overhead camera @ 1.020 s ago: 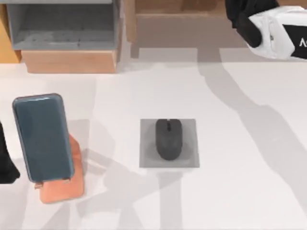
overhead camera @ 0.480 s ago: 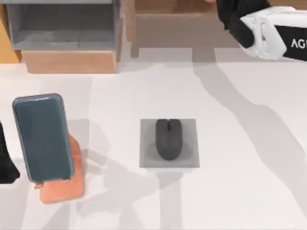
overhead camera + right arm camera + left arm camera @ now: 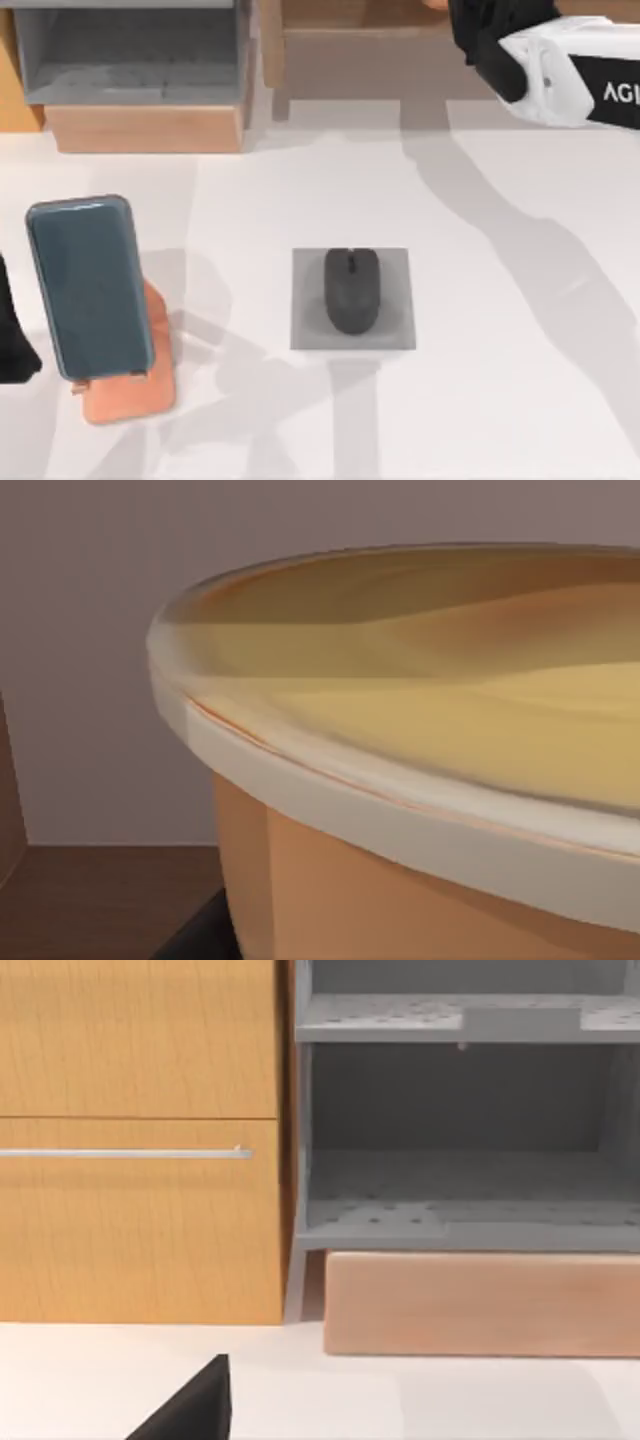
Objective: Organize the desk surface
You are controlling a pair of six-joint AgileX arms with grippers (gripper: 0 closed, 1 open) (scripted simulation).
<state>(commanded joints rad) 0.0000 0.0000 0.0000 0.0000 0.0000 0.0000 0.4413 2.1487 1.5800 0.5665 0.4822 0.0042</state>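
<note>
The desk surface (image 3: pixel 520 330) is a broad, flat, plain white top, spreading out around the grey pad (image 3: pixel 400 335)

The right arm (image 3: pixel 560 70) now sits farther toward nine o'clock along the twelve o'clock edge than a second ago, its dark end reaching over the wooden shelf unit (image 3: pixel 380 50).

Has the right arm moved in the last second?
Yes. In the top view the right arm has shifted toward the left, further over the wooden shelf; the mouse has stayed put.
</note>
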